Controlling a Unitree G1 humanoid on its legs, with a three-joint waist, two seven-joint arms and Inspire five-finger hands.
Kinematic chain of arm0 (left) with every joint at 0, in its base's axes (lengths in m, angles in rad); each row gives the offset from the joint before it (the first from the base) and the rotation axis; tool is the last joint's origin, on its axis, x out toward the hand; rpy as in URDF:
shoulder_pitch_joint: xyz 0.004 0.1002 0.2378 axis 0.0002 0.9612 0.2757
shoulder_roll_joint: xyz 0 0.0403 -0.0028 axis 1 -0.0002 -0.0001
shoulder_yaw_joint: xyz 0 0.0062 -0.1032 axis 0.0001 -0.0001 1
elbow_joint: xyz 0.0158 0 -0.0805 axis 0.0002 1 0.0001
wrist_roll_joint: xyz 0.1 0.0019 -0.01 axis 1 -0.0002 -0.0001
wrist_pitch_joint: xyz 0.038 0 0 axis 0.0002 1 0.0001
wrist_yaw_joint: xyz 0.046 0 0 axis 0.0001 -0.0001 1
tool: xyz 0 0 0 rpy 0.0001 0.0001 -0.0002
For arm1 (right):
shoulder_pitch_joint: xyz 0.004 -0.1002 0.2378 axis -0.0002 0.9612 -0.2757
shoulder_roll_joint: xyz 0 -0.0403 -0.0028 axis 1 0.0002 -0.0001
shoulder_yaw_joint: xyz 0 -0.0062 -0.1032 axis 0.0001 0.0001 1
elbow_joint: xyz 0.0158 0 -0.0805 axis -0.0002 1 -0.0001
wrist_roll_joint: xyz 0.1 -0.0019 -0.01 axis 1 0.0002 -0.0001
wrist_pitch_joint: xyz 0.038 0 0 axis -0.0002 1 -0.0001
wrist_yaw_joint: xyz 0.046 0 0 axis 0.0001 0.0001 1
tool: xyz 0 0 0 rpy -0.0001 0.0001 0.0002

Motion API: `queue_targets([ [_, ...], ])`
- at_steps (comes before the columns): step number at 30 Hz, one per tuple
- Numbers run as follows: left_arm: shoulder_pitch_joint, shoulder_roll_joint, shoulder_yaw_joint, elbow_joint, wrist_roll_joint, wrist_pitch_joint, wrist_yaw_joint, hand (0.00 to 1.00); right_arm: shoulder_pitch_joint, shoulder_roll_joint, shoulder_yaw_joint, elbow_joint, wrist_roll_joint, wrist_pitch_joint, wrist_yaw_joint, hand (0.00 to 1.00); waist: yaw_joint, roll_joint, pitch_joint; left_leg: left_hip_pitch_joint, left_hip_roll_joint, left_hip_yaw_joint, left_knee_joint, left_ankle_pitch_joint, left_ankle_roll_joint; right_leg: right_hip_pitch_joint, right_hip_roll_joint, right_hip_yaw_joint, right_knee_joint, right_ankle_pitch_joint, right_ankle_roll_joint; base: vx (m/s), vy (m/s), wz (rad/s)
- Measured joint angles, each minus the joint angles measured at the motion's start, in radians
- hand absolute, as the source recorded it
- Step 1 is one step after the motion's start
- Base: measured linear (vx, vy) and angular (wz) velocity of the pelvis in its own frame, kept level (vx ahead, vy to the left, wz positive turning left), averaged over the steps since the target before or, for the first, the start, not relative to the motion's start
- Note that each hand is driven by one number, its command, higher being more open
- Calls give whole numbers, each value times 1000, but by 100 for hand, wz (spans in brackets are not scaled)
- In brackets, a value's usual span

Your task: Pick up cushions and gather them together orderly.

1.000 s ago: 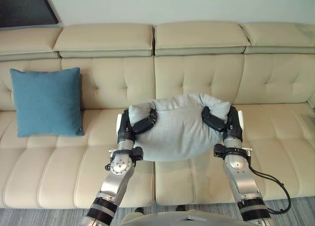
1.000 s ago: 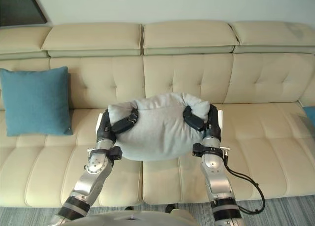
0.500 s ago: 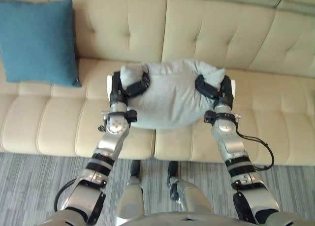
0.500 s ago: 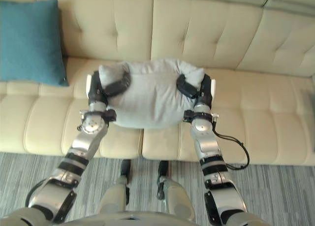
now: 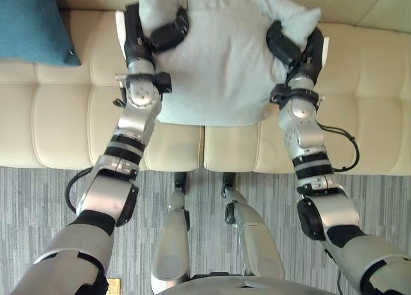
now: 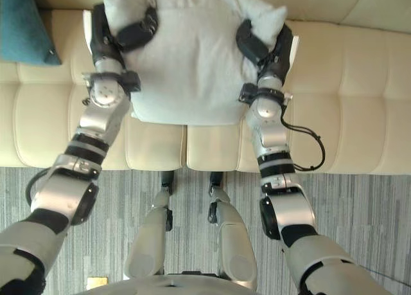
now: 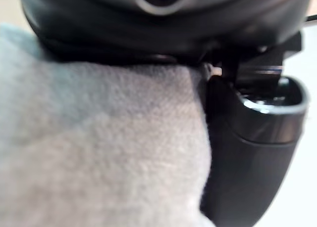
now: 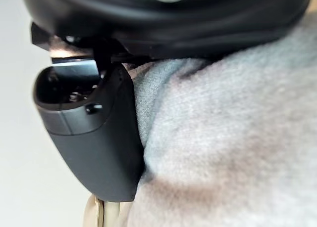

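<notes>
Left eye view shows the sofa (image 5: pixel 58 128) with the grey cushion (image 5: pixel 215 63) held over its seat between both arms; the blue cushion (image 5: pixel 29 22) sits at the far left. The left hand (image 5: pixel 151 35) and right hand (image 5: pixel 295 47) each curl fingers over an upper corner. Best done with even grips, carrying it level leftwards and setting it upright just beside the blue one.

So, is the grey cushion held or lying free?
Held: the left hand and the right hand curl round upper corners of the grey cushion.
</notes>
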Motion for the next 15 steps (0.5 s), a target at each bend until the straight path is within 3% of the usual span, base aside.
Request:
queue_targets([
  [9, -120, 46, 43, 40, -47, -4, -2, 100, -135, -46, -68, 58, 80, -53, -25, 100, -13, 9, 24, -46, -12, 1, -7, 4, 5, -16, -5, 9, -73, 42, 12, 29, 34, -1],
  [15, -151, 77, 150, 10, -146, -51, -9, 100, -147, -110, -127, 68, 155, -62, -27, 100, -11, 12, 29, -51, -12, -2, -7, 4, 5, -17, -4, 9, -81, 45, 12, 63, 71, 0],
])
